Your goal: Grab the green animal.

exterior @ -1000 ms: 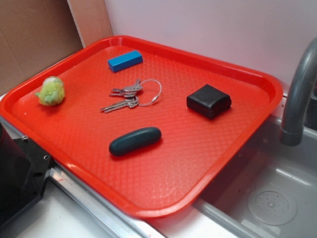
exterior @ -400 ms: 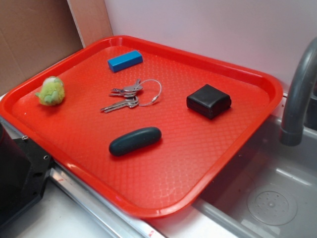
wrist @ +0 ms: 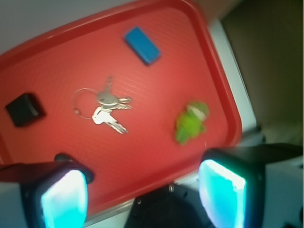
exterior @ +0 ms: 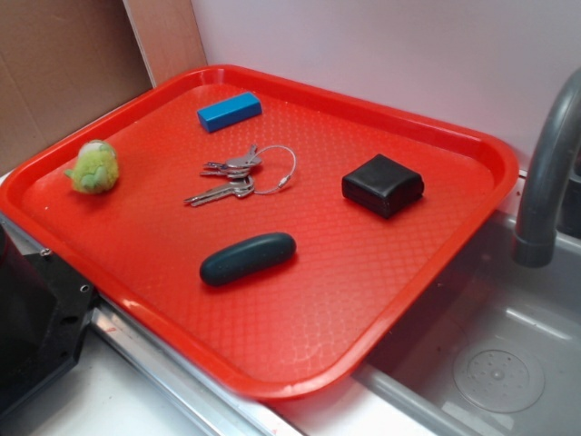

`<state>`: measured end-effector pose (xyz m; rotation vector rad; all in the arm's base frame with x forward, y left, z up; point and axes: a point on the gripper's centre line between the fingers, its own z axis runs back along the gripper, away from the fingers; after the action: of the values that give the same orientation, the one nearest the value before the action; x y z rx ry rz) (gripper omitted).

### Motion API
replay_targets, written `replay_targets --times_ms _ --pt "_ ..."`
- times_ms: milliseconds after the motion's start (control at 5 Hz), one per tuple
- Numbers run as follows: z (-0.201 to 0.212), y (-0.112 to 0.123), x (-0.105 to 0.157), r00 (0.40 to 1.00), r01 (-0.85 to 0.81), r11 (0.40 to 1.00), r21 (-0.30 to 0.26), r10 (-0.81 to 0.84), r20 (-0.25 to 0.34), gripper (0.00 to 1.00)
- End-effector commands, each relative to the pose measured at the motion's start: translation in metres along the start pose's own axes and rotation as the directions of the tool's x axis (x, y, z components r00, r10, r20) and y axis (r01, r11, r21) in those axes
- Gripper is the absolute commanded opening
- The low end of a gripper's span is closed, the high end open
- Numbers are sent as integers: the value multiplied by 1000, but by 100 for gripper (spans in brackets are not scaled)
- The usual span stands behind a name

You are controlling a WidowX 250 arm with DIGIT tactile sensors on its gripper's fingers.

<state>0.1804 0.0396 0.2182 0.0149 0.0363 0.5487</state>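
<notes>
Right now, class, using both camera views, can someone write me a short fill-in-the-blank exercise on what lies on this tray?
1. Everything lies on a ____ tray.
2. The block near the far rim is ____.
3. The keys hang on a metal ____.
4. The green animal is ____ by the open pincer.

Missing words: red; blue; ring; untouched

On the tray (exterior: 472,236): plush animal (exterior: 93,167) far left, keys (exterior: 238,175) centre, box (exterior: 382,184) right, block (exterior: 229,111) far, capsule (exterior: 247,258) near.
</notes>
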Motion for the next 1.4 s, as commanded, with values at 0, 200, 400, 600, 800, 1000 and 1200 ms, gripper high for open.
replay_targets --times_ms 0,200,400,600,800,1000,1200 --pt "4 3 -43 949 -299 954 24 295 114 100" --pt "4 3 -43 949 -299 954 24 295 114 100" --pt "4 3 -43 949 -299 954 24 295 114 100" --pt "-37 6 -24 946 -320 946 42 317 58 100" --pt "-73 12 -9 926 -376 925 62 373 48 100" --pt "-115 19 -2 921 -386 916 109 390 -10 100" --pt "-142 26 0 934 -347 924 162 356 -30 100"
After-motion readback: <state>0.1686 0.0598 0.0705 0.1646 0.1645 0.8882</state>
